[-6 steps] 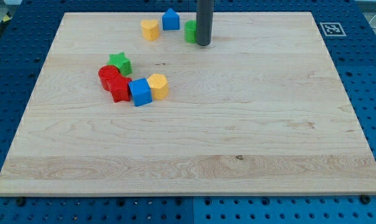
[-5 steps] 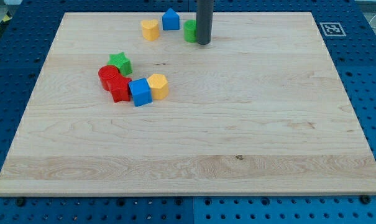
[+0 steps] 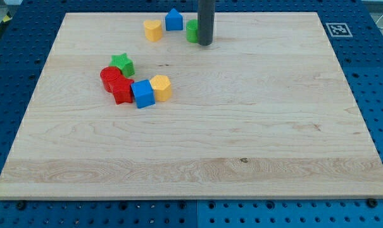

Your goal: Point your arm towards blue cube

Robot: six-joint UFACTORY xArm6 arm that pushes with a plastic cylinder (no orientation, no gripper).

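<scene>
Left of the blue cube (image 3: 142, 94): red cylinder (image 3: 109, 77), green star (image 3: 122, 63), red star (image 3: 121, 90), clustered and touching. Blue cube itself mid-left on the board (image 3: 273, 158), flanked on its right by a touching yellow block (image 3: 161, 87). Up and right of the cube: yellow heart (image 3: 152, 30), blue house block (image 3: 173, 19), green block (image 3: 192, 31). My tip (image 3: 205, 44) just beside that green block, well apart from the cube; a bare rod, nothing to open or close. Best to slide down-left across bare wood, stopping short of the cube without nudging the yellow block.
</scene>
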